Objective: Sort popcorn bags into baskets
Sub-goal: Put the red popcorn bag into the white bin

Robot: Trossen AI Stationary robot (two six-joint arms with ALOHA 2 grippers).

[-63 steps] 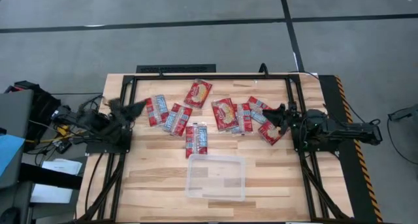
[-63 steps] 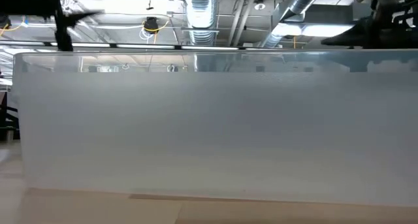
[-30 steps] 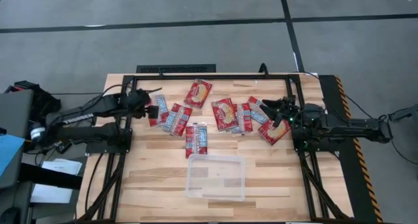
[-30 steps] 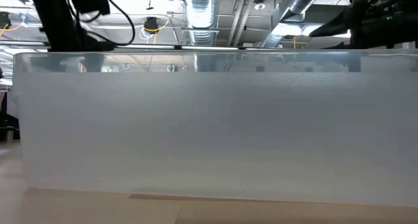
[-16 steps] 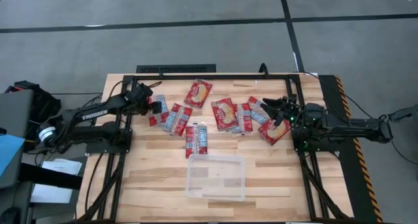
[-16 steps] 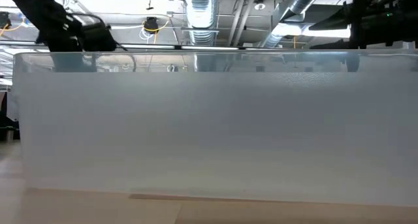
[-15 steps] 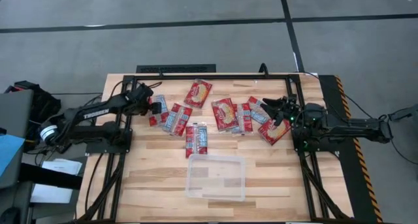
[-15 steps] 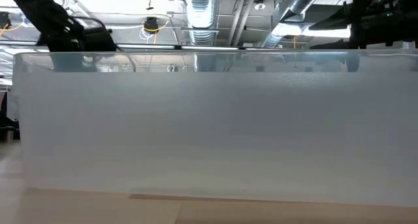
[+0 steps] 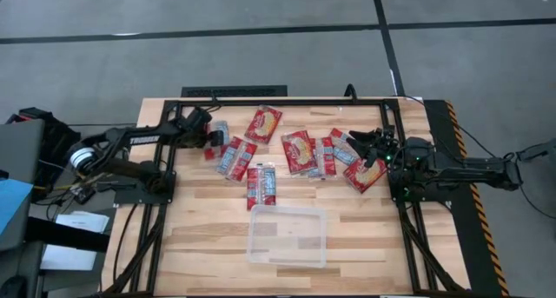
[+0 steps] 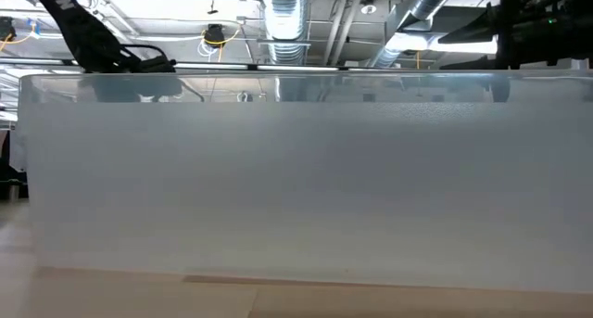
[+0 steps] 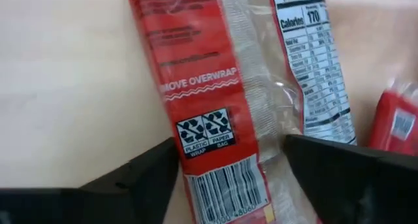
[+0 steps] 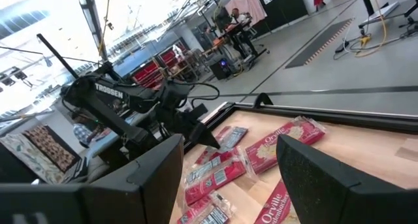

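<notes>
Several red popcorn bags lie flat on the far half of the wooden table. The leftmost bag (image 9: 213, 150) (image 11: 215, 74) lies under my left gripper (image 9: 211, 137) (image 11: 228, 152), which points steeply down at it with its fingers apart on either side of the bag's barcode end. My right gripper (image 9: 360, 144) (image 12: 228, 165) hangs open and level above the right-hand bags (image 9: 360, 172), with nothing between its fingers. The clear plastic basket (image 9: 287, 235) stands at the near middle; its wall (image 10: 296, 179) fills the low view. My left gripper comes slanting down from the table's left at the leftmost bag's barcode end (image 11: 222, 185), its fingers lying across the bag. One finger (image 11: 140, 178) stands at the long red edge, the other (image 11: 339, 172) over the clear panel. Whether they touch the bag I cannot tell.
More bags lie at the far middle (image 9: 263, 122), in a middle cluster (image 9: 300, 152) and just beyond the basket (image 9: 261, 183). A black frame rail (image 9: 287, 102) runs along the far edge and down both sides. Bare wood lies left and right of the basket.
My left gripper has swung toward the table's right and gone down onto the leftmost bag, its arm sinking in the low view. That bag has shifted a little toward the far side and right; the other bags have stayed where they were.
</notes>
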